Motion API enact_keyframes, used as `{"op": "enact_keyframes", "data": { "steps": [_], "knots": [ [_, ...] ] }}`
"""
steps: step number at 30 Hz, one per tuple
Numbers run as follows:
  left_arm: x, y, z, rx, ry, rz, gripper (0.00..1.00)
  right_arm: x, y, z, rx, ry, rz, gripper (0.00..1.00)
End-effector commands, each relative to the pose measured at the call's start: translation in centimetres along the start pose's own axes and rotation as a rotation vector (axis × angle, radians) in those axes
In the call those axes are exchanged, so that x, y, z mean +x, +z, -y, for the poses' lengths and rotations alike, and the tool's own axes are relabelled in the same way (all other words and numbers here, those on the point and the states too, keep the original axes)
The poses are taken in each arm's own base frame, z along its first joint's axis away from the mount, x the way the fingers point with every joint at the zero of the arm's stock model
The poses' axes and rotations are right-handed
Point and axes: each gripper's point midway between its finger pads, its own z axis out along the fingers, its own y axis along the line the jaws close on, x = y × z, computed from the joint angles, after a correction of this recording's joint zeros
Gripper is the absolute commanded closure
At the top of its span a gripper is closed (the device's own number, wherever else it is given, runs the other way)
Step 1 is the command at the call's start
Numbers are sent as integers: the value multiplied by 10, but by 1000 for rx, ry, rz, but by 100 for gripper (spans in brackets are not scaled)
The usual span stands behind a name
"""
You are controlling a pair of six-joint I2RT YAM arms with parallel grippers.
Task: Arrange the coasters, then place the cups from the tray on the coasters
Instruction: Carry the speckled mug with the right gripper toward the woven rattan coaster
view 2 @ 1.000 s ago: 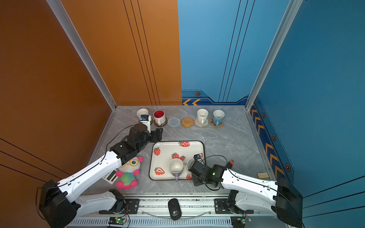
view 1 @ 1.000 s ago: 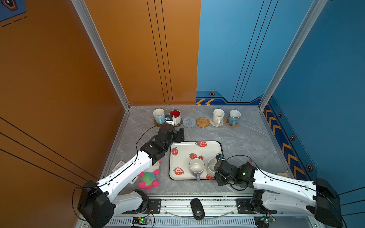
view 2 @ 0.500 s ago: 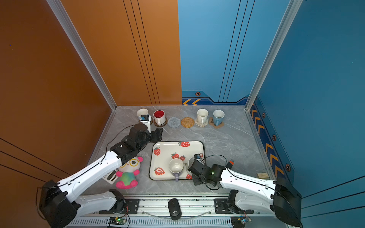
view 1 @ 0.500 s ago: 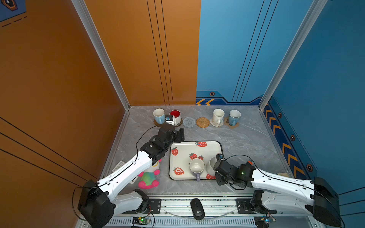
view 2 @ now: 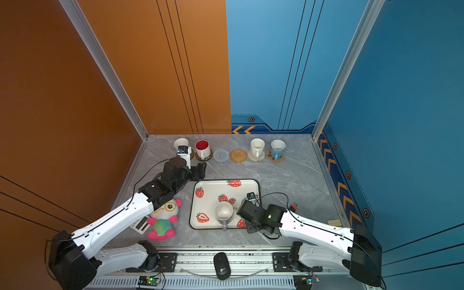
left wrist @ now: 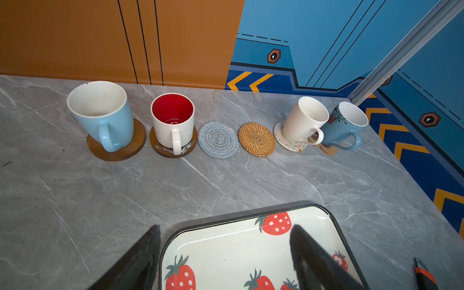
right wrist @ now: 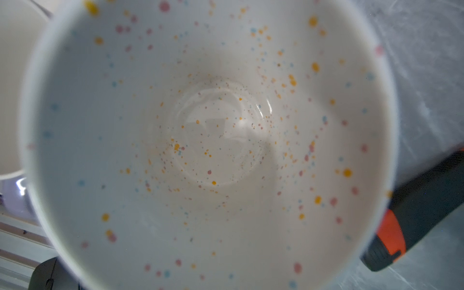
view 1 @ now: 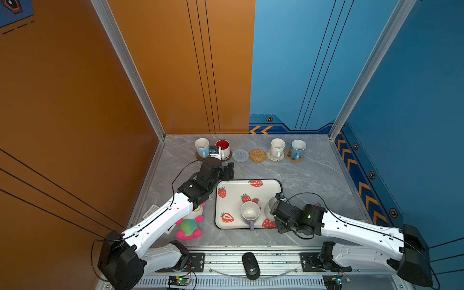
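Six coasters line the back wall. Four carry cups: a light blue cup (left wrist: 103, 113), a red-inside cup (left wrist: 172, 118), a white cup (left wrist: 305, 120) and a blue cup (left wrist: 344, 123). The grey coaster (left wrist: 218, 139) and tan woven coaster (left wrist: 256, 139) lie bare. On the strawberry tray (view 1: 241, 187) stand a lavender cup (view 1: 249, 213) and a speckled white cup (right wrist: 213, 130). My right gripper (view 1: 276, 213) sits right at that white cup; its fingers are hidden. My left gripper (left wrist: 226, 227) hangs open and empty over the tray's far-left corner.
A plush toy (view 1: 188, 223) lies left of the tray under my left arm. A black-and-orange tool (right wrist: 414, 218) lies right of the tray. A computer mouse (view 1: 249, 266) rests on the front rail. Walls close the back and both sides.
My right arm has shifted very slightly with the speckled white cup. The left arm and the other cups stay where they were.
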Motion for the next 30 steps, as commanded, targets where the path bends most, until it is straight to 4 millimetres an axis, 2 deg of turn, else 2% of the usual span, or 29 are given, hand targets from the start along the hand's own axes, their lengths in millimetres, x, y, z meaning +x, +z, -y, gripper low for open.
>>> {"op": "enact_keyframes", "data": {
  "steps": [1, 10, 18, 30],
  "knots": [
    [-8, -8, 3, 3, 10, 25, 18, -24, -16, 10, 74, -17, 85, 100],
    [-8, -9, 0, -5, 21, 24, 18, -54, -33, 8, 71, -47, 128, 100],
    [-7, -8, -2, -10, 23, 21, 18, -78, -40, 11, 99, -85, 125, 100],
    [-1, -3, -8, -17, 22, 11, 18, -131, -55, 10, 118, -102, 197, 100]
  ]
}}
